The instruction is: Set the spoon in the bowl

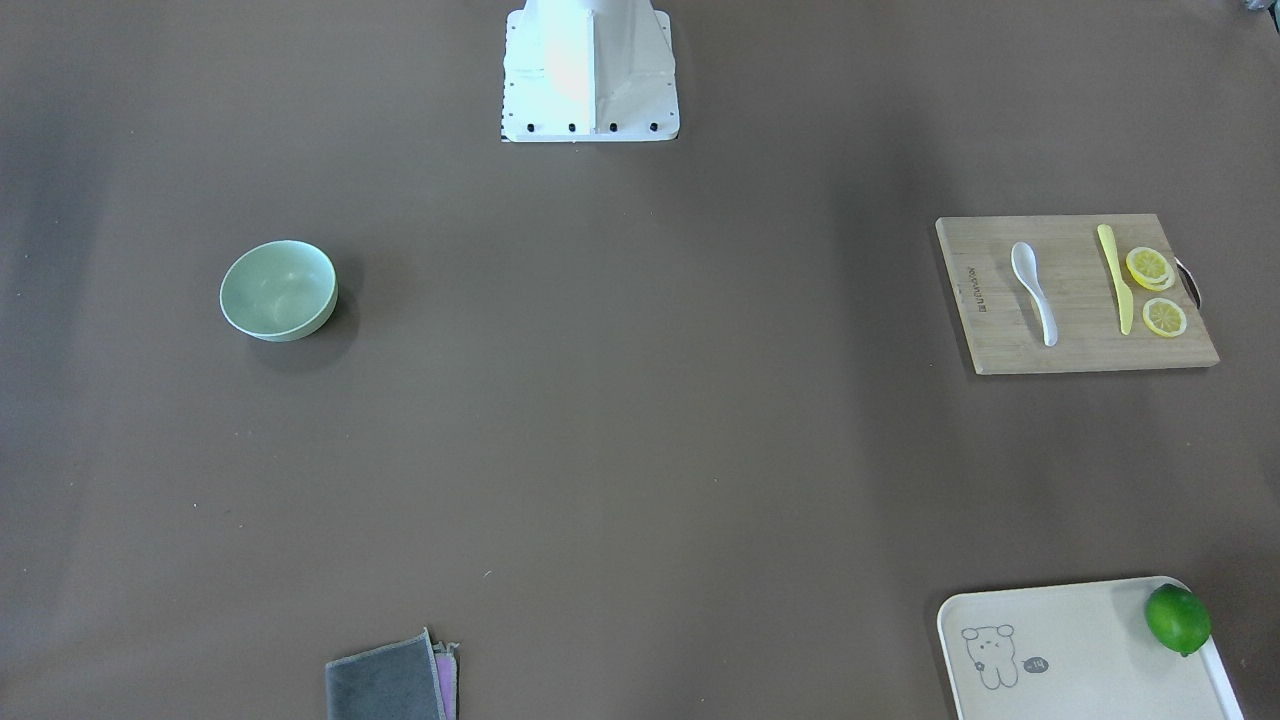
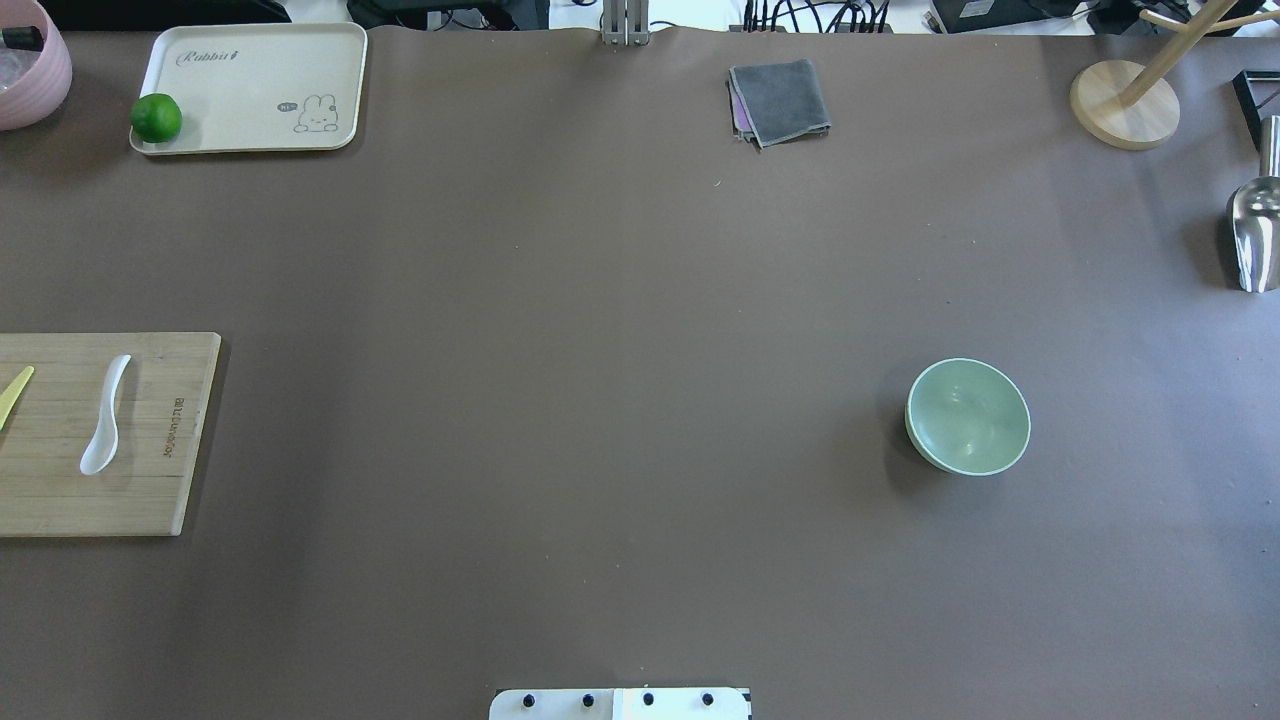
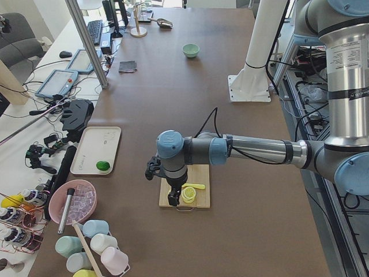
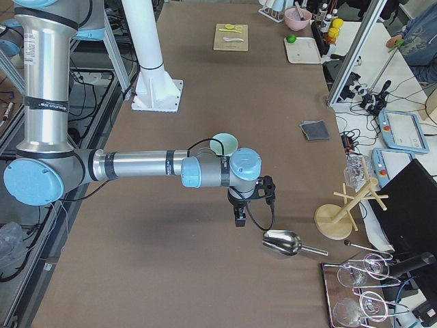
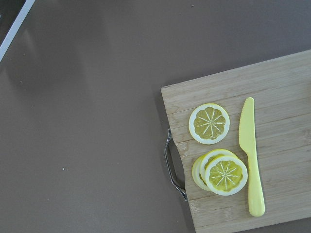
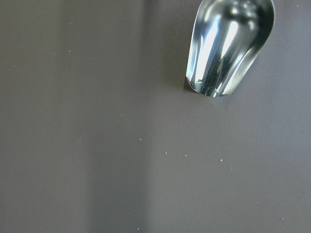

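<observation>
The white spoon (image 1: 1033,290) lies on a wooden cutting board (image 1: 1080,345) at the robot's far left; it also shows in the overhead view (image 2: 105,415). The mint-green bowl (image 1: 278,290) stands empty on the robot's right half of the table (image 2: 968,416). My left gripper (image 3: 171,199) shows only in the exterior left view, hanging above the board's handle end near the lemon slices; I cannot tell its state. My right gripper (image 4: 239,219) shows only in the exterior right view, above bare table between the bowl (image 4: 224,143) and a metal scoop; I cannot tell its state.
A yellow knife (image 1: 1115,280) and lemon slices (image 1: 1152,268) share the board. A cream tray (image 2: 250,85) holds a lime (image 2: 156,117). A grey cloth (image 2: 780,100), a metal scoop (image 2: 1255,235), a wooden stand (image 2: 1125,105) and a pink bowl (image 2: 30,80) sit along the edges.
</observation>
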`<action>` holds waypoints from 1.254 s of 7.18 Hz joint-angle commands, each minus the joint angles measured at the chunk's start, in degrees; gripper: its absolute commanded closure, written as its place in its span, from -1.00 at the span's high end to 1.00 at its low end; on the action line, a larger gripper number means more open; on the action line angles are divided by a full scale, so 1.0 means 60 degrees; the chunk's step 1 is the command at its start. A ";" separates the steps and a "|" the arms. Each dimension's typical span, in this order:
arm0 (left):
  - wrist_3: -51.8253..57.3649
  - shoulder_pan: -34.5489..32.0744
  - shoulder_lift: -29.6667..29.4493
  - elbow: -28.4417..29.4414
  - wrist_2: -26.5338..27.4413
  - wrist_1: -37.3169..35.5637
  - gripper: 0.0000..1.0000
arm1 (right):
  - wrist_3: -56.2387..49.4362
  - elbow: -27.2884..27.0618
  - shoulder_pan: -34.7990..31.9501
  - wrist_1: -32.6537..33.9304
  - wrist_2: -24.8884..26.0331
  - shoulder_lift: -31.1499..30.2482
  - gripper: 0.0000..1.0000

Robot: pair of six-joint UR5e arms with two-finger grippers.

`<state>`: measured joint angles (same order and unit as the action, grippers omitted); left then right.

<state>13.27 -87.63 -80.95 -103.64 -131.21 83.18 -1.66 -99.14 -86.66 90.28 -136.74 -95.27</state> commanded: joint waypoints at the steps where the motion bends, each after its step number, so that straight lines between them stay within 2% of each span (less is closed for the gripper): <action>1: 0.0000 0.0000 0.0000 -0.0013 0.0013 0.0023 0.97 | 0.0027 0.0000 0.0014 -0.0003 -0.0003 0.0000 1.00; 5: -0.0146 0.0015 -0.0030 -0.0143 -0.0104 0.0140 0.97 | 0.0071 -0.0087 0.0073 -0.0017 -0.0017 0.0029 1.00; 8: -0.0147 0.0073 -0.0293 -0.0334 -0.0206 0.0169 0.97 | 0.0231 -0.0364 0.0876 -0.0017 -0.0032 0.0380 1.00; 9: -0.0190 0.0102 -0.0308 -0.0378 -0.0715 0.0242 0.97 | 0.0870 -0.0641 0.1169 -0.0017 -0.0032 0.0396 1.00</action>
<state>12.30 -87.21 -82.57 -105.42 -133.00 84.17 0.37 -101.28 -81.93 90.18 -136.90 -93.26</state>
